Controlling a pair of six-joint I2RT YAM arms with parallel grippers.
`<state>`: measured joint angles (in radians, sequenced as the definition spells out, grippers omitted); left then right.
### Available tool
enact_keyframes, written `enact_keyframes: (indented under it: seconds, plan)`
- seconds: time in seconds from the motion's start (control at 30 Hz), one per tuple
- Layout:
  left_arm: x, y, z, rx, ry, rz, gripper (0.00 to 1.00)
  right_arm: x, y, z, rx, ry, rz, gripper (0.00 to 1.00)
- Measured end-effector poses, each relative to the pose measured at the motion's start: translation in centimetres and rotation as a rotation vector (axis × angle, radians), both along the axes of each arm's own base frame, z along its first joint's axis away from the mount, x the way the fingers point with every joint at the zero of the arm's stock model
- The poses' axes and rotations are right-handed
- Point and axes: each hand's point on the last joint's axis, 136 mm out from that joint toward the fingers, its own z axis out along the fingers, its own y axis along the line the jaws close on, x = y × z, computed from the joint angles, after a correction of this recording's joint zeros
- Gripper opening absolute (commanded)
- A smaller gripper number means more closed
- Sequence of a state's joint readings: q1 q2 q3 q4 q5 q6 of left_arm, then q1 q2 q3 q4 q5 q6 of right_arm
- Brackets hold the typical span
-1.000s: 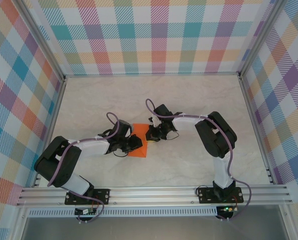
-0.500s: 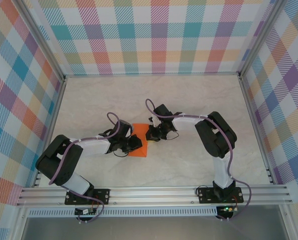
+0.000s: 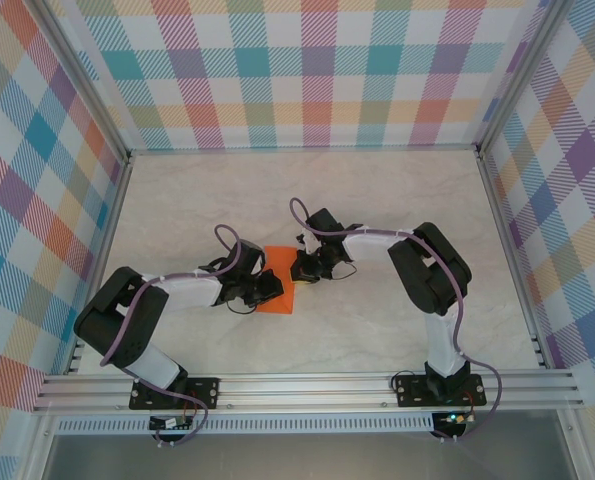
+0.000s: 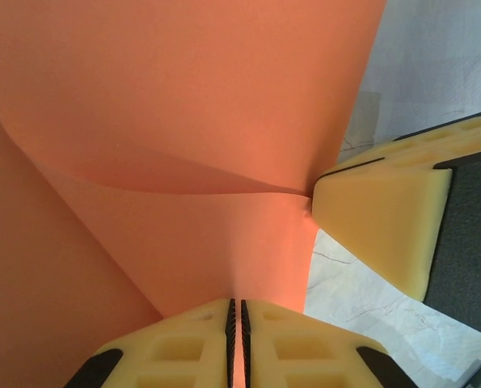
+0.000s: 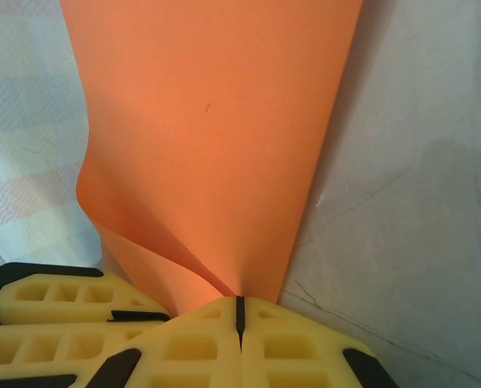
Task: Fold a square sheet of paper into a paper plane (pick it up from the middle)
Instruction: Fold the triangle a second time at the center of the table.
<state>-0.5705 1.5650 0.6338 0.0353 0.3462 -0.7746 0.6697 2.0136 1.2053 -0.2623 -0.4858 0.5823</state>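
Note:
The square sheet of paper [image 3: 278, 282] is bright orange and lies under my two grippers near the middle of the table. My left gripper [image 3: 268, 287] is on top of it, in from its left edge, and in the left wrist view the sheet [image 4: 175, 137] runs under the nearly shut yellow jaws [image 4: 237, 311]. My right gripper [image 3: 303, 268] is shut on the opposite edge; in the right wrist view the paper [image 5: 216, 137] bends into a curl just above the shut jaws [image 5: 240, 307]. The right gripper's yellow fingers [image 4: 386, 226] touch the sheet's edge in the left wrist view.
The pale marble tabletop [image 3: 377, 320] lies all around the paper. Checked fabric walls [image 3: 317, 70] and a metal frame enclose it at the back and both sides. An aluminium rail [image 3: 307, 385] with both arm bases runs along the near edge.
The left arm's elbow has shifted slightly right. The paper and both grippers stay where they were.

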Motion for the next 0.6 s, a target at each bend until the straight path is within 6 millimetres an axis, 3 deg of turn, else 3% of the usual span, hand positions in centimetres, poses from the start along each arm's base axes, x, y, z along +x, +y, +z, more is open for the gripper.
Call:
enact_keyframes:
  seconds: [0.23, 0.47, 0.6]
  plan:
    - [0.0, 0.2, -0.2, 0.016, 0.014, 0.011, 0.12, 0.1, 0.1, 0.2, -0.001, 0.001, 0.000, 0.07]
    - [0.2, 0.5, -0.3, 0.040, 0.028, 0.030, 0.11, 0.6, 0.2, 0.6, -0.009, -0.012, -0.007, 0.26]
    - [0.2, 0.6, -0.3, 0.048, 0.032, 0.036, 0.11, 1.0, -0.5, 1.9, -0.038, -0.055, -0.033, 0.28]
